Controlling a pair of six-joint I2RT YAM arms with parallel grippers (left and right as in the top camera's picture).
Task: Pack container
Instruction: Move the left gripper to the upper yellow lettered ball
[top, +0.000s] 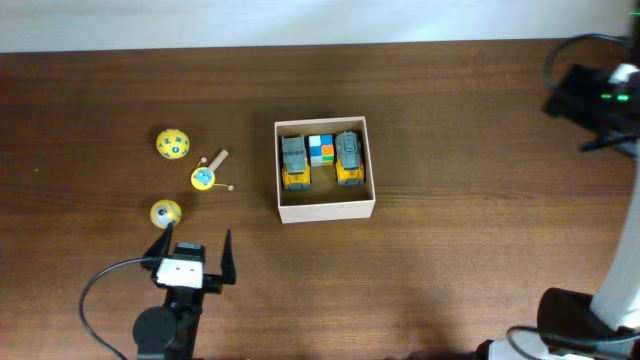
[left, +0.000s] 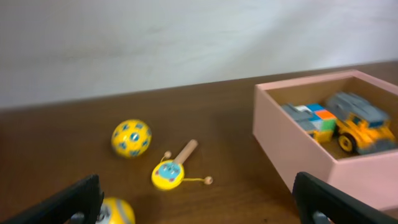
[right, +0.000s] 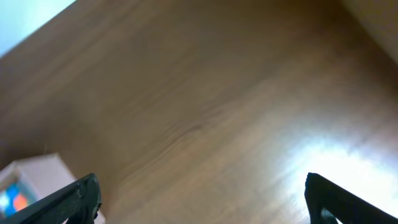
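Overhead view, twelve o'clock toward the far table edge. The container (top: 327, 209) sits on the table (top: 450, 260) near its centre. Inside it, against the twelve o'clock wall, the cube (top: 321, 150) lies between the left truck (top: 294, 161) at nine o'clock and the right truck (top: 348, 157) at three o'clock. Well apart, at nine o'clock of the container, lie the far ball (top: 172, 143), the rattle drum (top: 206, 177) at its four o'clock, and the near ball (top: 165, 213). The left gripper (top: 196, 242) lies at five o'clock of the near ball.

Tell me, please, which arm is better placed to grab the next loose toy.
Left, likely. The left hand, open, is just short of the nearest yellow ball, with the rattle close beyond. The right hand, also open, is far past the container over bare table.
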